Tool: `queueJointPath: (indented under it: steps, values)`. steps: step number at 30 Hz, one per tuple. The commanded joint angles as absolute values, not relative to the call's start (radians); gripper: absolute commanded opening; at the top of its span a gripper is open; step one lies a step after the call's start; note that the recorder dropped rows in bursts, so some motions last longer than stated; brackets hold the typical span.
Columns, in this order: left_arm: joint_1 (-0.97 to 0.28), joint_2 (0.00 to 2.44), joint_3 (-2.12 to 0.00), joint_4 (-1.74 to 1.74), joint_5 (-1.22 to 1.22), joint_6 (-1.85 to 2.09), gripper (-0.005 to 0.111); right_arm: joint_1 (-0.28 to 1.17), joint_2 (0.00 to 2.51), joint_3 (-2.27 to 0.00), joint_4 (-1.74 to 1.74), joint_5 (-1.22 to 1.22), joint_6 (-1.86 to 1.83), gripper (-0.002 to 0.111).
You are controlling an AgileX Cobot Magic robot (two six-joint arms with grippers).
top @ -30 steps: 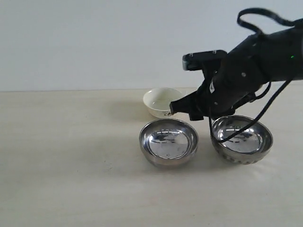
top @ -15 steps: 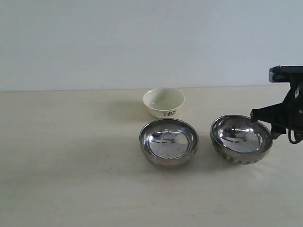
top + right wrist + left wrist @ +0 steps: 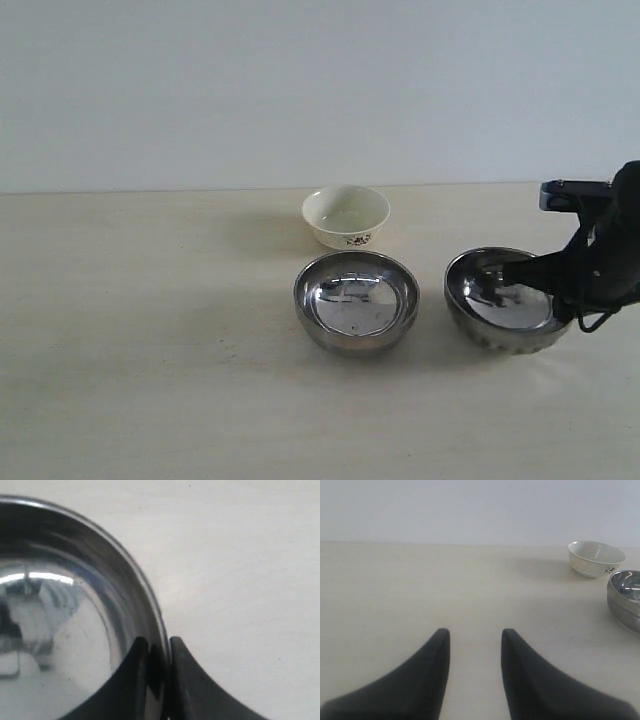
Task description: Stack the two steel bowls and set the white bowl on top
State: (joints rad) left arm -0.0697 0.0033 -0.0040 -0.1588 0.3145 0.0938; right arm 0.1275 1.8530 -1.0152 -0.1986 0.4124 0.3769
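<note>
The smooth steel bowl [image 3: 356,300] sits on the table at the centre. To its right rests the ribbed steel bowl [image 3: 497,303]. The white bowl [image 3: 346,215], with a dark floral mark, stands behind the smooth bowl. My right gripper [image 3: 558,304] is at the ribbed bowl's right rim. In the right wrist view the gripper [image 3: 156,642] is shut on that rim, one finger inside the ribbed bowl [image 3: 60,630] and one outside. My left gripper [image 3: 472,632] is open over bare table, with the white bowl [image 3: 596,558] and the smooth steel bowl [image 3: 626,600] far off to one side.
A pale wooden table [image 3: 150,330] carries everything, and a plain light wall rises behind it. The right arm's black body and cable [image 3: 600,250] hang over the table's right edge.
The right arm swung from between the white bowl and the ribbed bowl out to the right, then came down and closed on the ribbed bowl's right rim.
</note>
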Motion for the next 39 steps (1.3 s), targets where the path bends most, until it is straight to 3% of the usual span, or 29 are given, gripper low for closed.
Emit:
queueJointPath:
  steps: [1, 15, 24, 39]
  values:
    - [-0.067, 0.0, 0.0, -0.16, 0.315, 0.097, 0.032, 0.123, 1.819, -1.008, -0.2, 0.438, 0.339, 0.0]
    - [-0.067, 0.0, 0.0, -0.16, 0.315, 0.097, 0.032, 0.185, 1.578, -1.072, 0.413, 0.565, -0.217, 0.0]
    - [-0.067, 0.0, 0.0, -0.16, 0.315, 0.097, 0.032, 0.38, 1.671, -1.162, 0.413, 0.522, -0.18, 0.0]
    - [-0.067, 0.0, 0.0, -0.16, 0.315, 0.097, 0.032, 0.408, 1.876, -1.258, 0.274, 0.498, -0.038, 0.0]
